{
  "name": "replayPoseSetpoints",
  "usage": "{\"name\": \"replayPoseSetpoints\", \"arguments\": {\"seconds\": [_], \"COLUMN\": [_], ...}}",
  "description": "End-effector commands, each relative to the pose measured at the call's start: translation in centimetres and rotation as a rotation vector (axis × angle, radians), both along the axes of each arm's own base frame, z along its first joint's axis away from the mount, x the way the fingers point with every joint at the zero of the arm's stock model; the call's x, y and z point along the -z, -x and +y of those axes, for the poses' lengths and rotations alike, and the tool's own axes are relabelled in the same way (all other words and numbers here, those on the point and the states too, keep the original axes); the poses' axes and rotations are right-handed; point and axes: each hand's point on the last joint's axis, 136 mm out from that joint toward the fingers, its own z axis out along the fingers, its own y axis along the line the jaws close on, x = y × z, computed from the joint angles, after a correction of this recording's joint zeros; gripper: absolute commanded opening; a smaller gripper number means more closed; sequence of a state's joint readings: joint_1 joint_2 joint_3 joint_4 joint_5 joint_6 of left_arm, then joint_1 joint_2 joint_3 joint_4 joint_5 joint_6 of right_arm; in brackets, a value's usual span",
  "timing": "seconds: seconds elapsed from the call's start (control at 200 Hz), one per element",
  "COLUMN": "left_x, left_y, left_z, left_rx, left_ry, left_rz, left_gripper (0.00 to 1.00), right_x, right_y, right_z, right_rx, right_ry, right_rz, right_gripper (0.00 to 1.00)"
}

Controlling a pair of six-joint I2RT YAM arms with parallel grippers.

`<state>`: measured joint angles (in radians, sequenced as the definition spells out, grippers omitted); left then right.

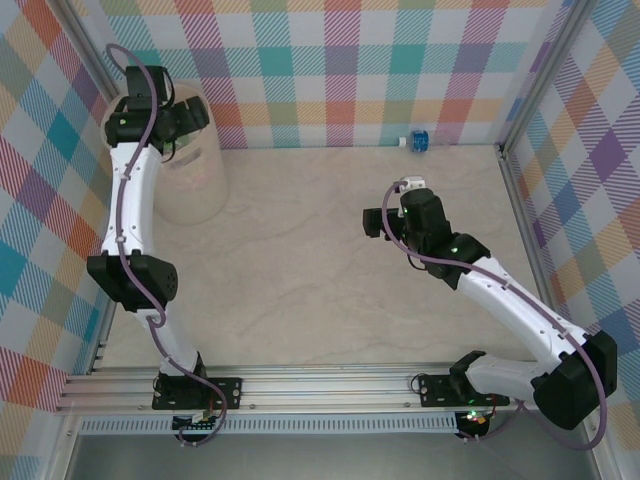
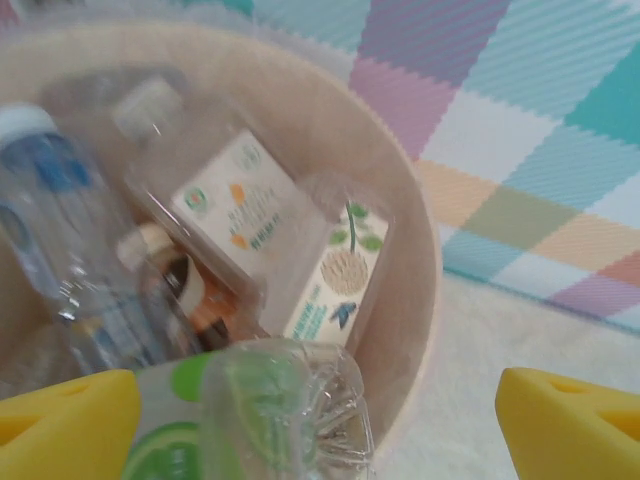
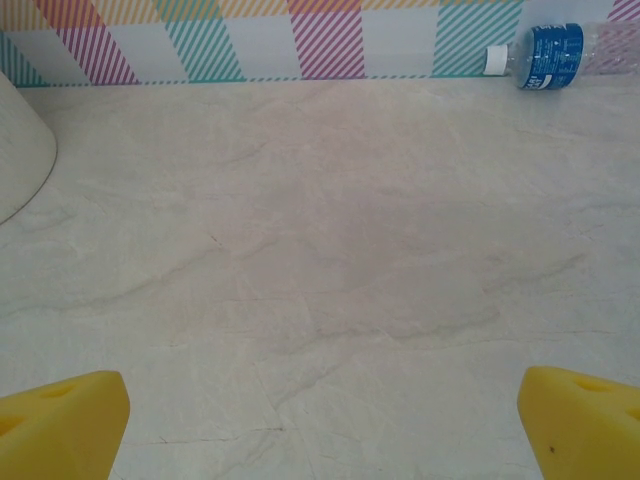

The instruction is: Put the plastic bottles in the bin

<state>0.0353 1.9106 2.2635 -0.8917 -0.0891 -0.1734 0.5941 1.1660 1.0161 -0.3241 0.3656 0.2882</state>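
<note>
At the top right of the right wrist view, by the foot of the checked back wall (image 3: pixel 330 40), there's your target: the blue-labelled bottle (image 3: pixel 548 52), on its side on the surface (image 3: pixel 320 260). Its long axis runs along the wall, left to right across the frame, with the white cap pointing left.

Your right tool (image 3: pixel 320 430) is spread wide, with nothing between the yellow fingers (image 3: pixel 60 420), and it looks across bare surface toward that wall. So the bottle lies ahead of it and off to the right of its centre line. I reckon you'd swing right as you reach and bring the fingers across the bottle's narrow width, not along its length.

In the top view the right arm is plainly the nearer one. The bottle sits just above and a touch right of that tool, while the left arm is well apart at the upper left.

Over there the left tool (image 2: pixel 320 425) hangs above the bin (image 2: pixel 425 250), spread too. A crushed green-labelled bottle (image 2: pixel 270 420) sits just beside its left finger and clear of the other, so it reads as loose, not pinched. Beneath it the bin holds a pile of bottles (image 2: pixel 240 210). The bin stands far left of the blue one, so expect a long carry.
</note>
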Motion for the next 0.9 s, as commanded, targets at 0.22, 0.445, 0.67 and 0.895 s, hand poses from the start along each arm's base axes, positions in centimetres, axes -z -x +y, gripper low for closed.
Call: {"name": "replayPoseSetpoints", "arguments": {"seconds": [0.22, 0.445, 0.67, 0.895], "left_x": [5.4, 0.7, -3.6, 0.7], "left_y": [0.9, 1.3, 2.1, 1.2], "left_z": [3.1, 0.1, -3.0, -2.7], "left_rx": [-0.157, -0.010, 0.122, 0.091], "left_ry": [0.041, 0.177, 0.306, 0.320], "left_rz": [0.163, 0.054, -0.061, 0.047], "left_gripper": [0.87, 0.88, 0.90, 0.90], "right_x": [-1.1, -0.9, -0.6, -0.5], "right_y": [-0.1, -0.3, -0.6, -0.6], "right_z": [0.1, 0.3, 0.7, 0.8], "right_rx": [-0.006, -0.009, -0.016, -0.019], "right_ry": [-0.015, -0.013, -0.016, -0.019], "right_rz": [-0.008, -0.001, 0.016, 0.026], "right_gripper": [1.00, 1.00, 1.00, 1.00]}}
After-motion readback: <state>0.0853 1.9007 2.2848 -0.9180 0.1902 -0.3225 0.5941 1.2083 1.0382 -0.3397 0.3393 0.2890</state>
